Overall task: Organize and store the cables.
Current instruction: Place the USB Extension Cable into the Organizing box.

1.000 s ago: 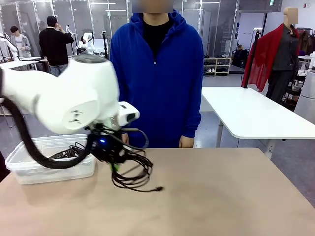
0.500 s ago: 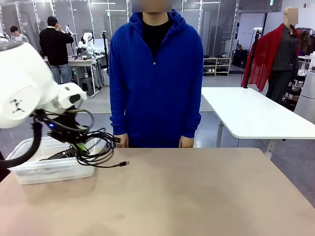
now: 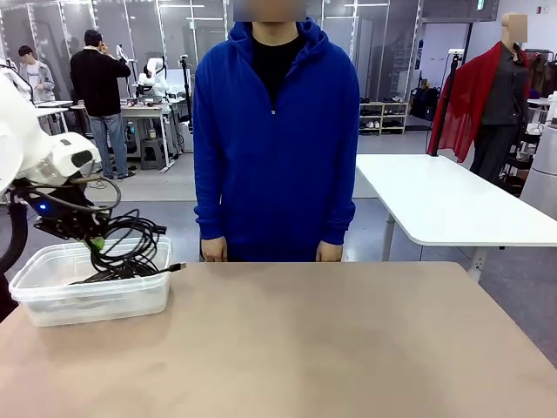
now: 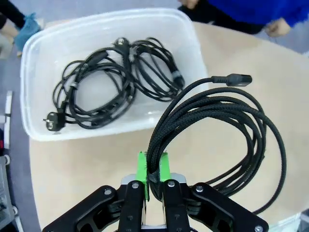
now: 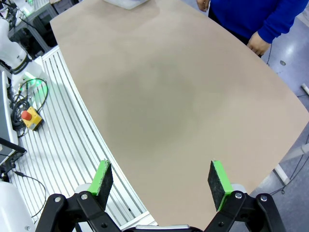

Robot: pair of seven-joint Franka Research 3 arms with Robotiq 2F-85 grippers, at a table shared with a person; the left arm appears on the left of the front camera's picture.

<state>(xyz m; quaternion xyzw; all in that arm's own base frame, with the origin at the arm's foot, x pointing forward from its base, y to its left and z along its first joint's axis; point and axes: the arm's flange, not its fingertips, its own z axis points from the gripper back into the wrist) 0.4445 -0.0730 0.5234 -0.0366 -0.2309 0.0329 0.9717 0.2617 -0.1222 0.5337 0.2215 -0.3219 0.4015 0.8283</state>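
Observation:
My left gripper (image 3: 96,243) (image 4: 153,166) is shut on a coiled black braided cable (image 4: 217,116) (image 3: 130,248), which hangs above the right part of the clear plastic bin (image 3: 52,300) (image 4: 34,96); its plug end (image 3: 177,267) sticks out past the bin's right rim. Inside the bin lie other black cables (image 4: 111,82), one with a round power plug (image 4: 52,123). High above the bare table, my right gripper (image 5: 159,181) stands open with nothing between its green pads.
A person in a blue hoodie (image 3: 274,148) stands at the far edge of the table, hands (image 3: 329,252) hanging near it. The tan tabletop (image 3: 348,340) stretches right of the bin. A white table (image 3: 444,205) stands behind at right.
My left arm has swung left and upward with the coiled cable, from the table's middle-left to above the bin. The right gripper has not moved.

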